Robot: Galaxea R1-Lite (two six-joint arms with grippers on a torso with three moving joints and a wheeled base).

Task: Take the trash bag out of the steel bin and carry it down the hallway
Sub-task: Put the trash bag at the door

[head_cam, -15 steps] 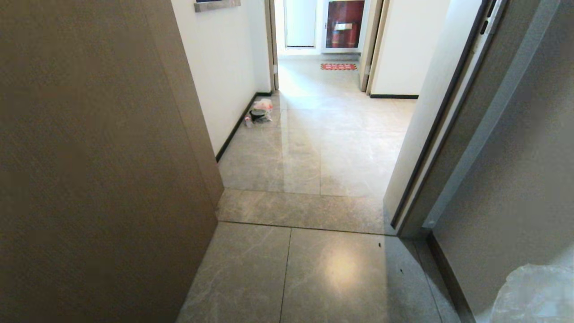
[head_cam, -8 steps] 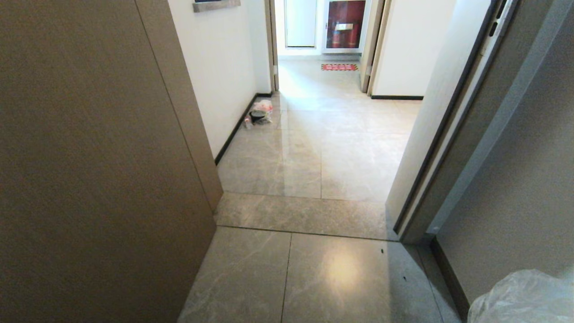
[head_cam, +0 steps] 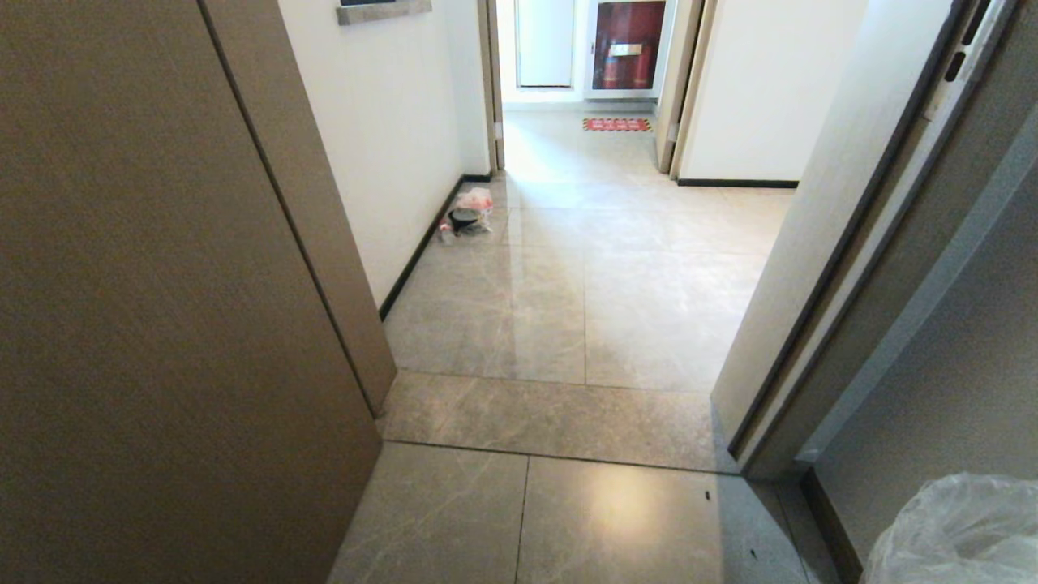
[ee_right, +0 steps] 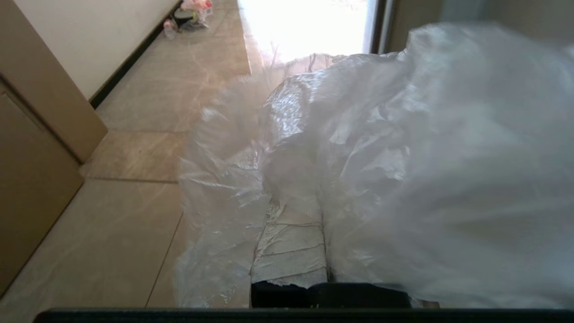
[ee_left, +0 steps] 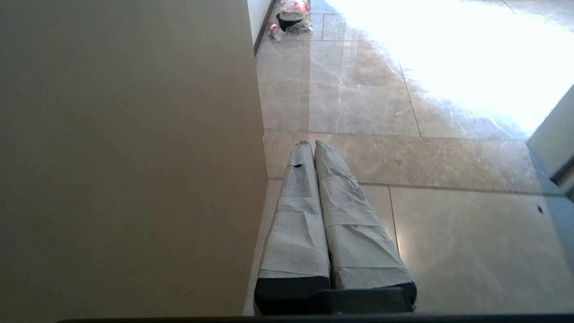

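Note:
The trash bag (head_cam: 957, 535), thin clear crinkled plastic, shows at the lower right corner of the head view. In the right wrist view the bag (ee_right: 403, 157) billows over my right gripper (ee_right: 320, 211), which is shut on its plastic; only one taped finger (ee_right: 291, 251) shows through. My left gripper (ee_left: 311, 143) is shut with nothing in it, low over the tiles beside a brown panel. The hallway (head_cam: 632, 284), with glossy beige-grey tiles, runs ahead through a doorway. The steel bin is out of view.
A brown panel (head_cam: 162, 324) fills the left side. A grey door and its frame (head_cam: 851, 284) stand on the right. A small rubbish bundle (head_cam: 469, 215) lies by the left wall's black skirting. A red mat (head_cam: 616, 124) lies at the hallway's far end.
The whole head view has shifted: the doorway threshold is lower and nearer and the brown panel's edge has slid left, so the camera has moved forward. The bag stays in the right gripper.

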